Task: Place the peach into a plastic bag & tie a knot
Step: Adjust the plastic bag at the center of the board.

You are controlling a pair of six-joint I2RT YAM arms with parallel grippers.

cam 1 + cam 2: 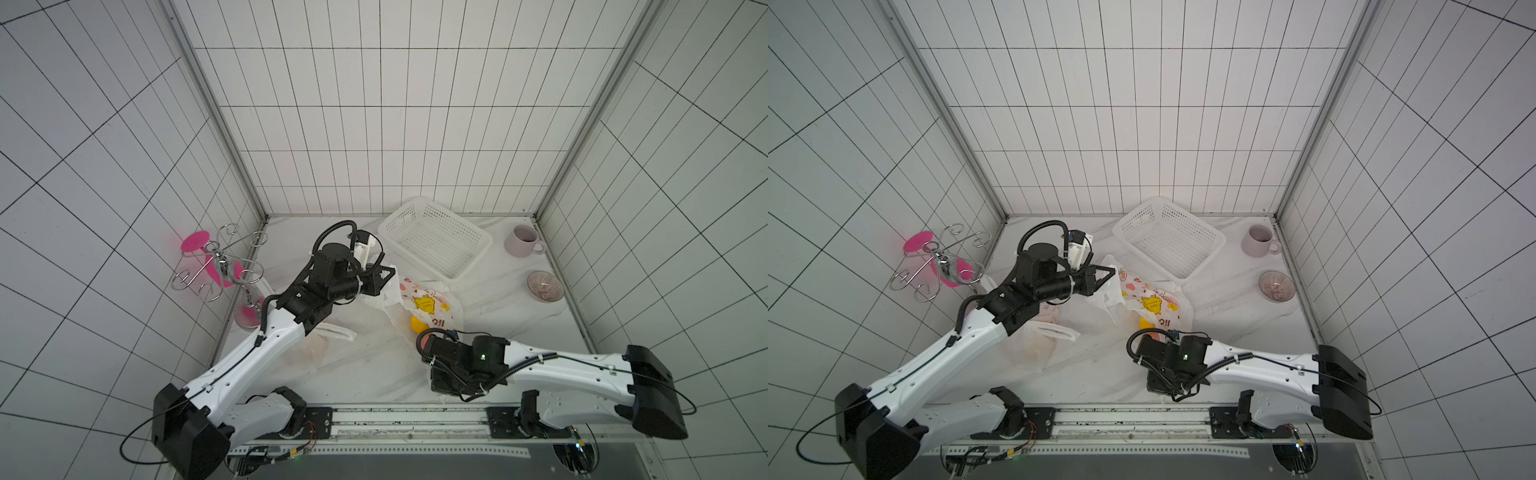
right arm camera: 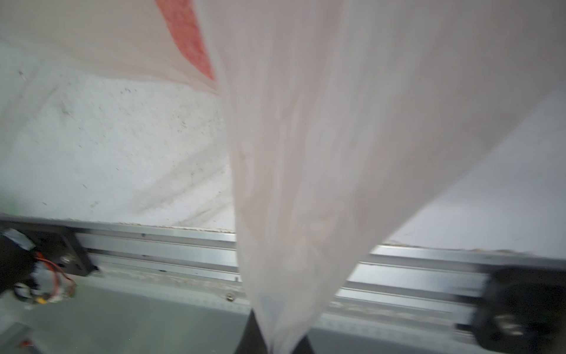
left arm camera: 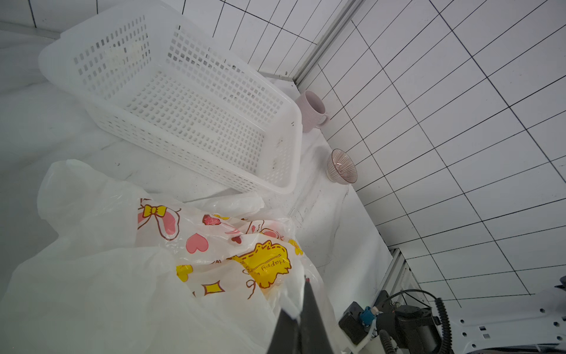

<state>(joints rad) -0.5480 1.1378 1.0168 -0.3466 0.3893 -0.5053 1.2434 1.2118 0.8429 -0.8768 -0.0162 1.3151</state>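
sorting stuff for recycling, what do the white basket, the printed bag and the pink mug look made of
Basket: rigid moulded plastic, matte white, slotted lattice walls.
Printed bag: thin plastic film, glossy, translucent, creased.
Mug: probably glazed ceramic, smooth pale pink, thick wall; not certain.

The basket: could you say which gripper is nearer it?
Left. Left gripper holds the plastic bag beside the basket; the right gripper is farther, by the front rail.
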